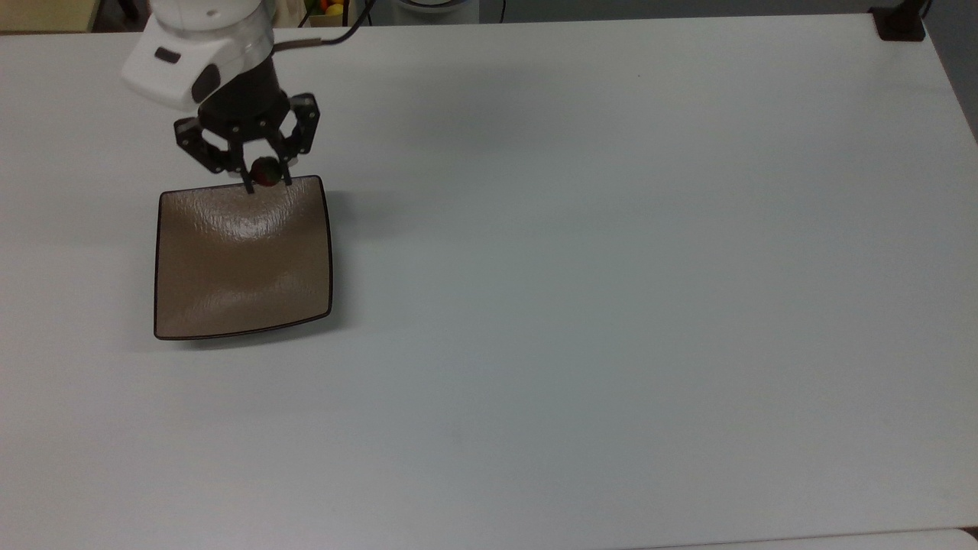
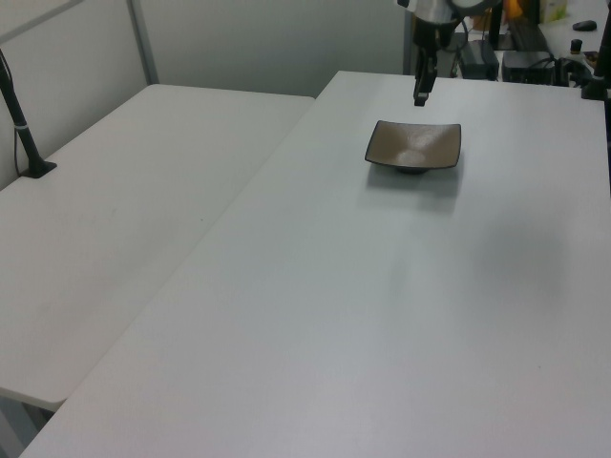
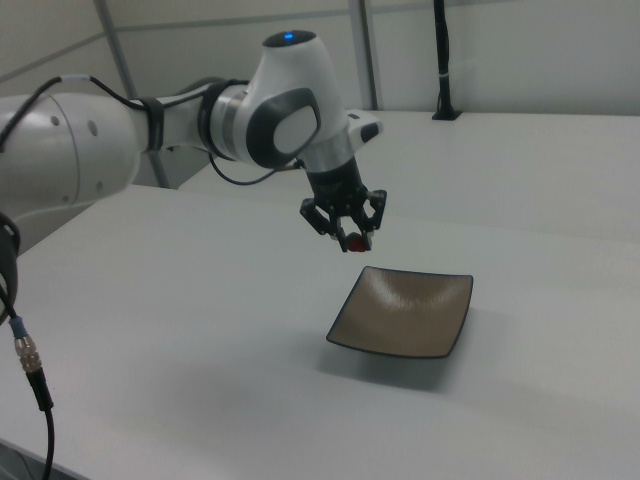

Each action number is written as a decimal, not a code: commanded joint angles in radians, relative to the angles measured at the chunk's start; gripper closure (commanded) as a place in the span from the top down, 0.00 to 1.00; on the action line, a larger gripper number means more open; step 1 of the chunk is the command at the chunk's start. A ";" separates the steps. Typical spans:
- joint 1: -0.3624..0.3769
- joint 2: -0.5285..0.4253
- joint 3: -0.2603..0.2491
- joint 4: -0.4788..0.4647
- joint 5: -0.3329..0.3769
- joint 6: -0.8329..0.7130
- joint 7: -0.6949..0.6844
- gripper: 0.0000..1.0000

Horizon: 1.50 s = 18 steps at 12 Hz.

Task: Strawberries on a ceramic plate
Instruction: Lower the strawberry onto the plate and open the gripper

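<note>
While the arm (image 3: 150, 130) reaches in over the white table (image 1: 611, 267), its gripper (image 1: 267, 173) hangs in the air with the jaws pinching the strawberry (image 1: 265, 169), a tiny red fruit with a dark cap. In the top view the berry sits over the plate's far edge, right of that edge's middle. In the right view the gripper (image 3: 354, 240) is clearly above the table and off the plate (image 3: 405, 312), the strawberry (image 3: 355, 241) a red speck between the fingertips, up and to the right view's left of the plate. The plate (image 1: 243, 256) is square, glossy tan-brown with a thin dark rim, and lies flat on the table in the top view's left half. In the left view the gripper (image 2: 420, 94) hangs just beyond the plate (image 2: 413, 146).
</note>
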 commanded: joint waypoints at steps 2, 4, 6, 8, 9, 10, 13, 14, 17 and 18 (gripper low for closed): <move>-0.012 0.065 -0.010 -0.035 0.002 0.158 -0.017 0.13; -0.012 0.091 -0.018 -0.054 0.000 0.223 -0.017 0.13; -0.012 0.148 -0.019 -0.058 -0.004 0.275 -0.017 0.14; -0.012 0.179 -0.019 -0.061 -0.014 0.309 -0.017 0.14; -0.010 0.197 -0.019 -0.062 -0.014 0.310 -0.019 0.14; -0.009 0.211 -0.019 -0.064 -0.017 0.332 -0.020 0.14; -0.009 0.217 -0.019 -0.074 -0.021 0.353 -0.022 0.45; -0.009 0.217 -0.019 -0.076 -0.021 0.353 -0.022 0.61; 0.000 0.199 -0.021 -0.079 -0.020 0.341 -0.005 0.87; 0.002 0.168 -0.019 -0.085 -0.020 0.323 -0.002 0.88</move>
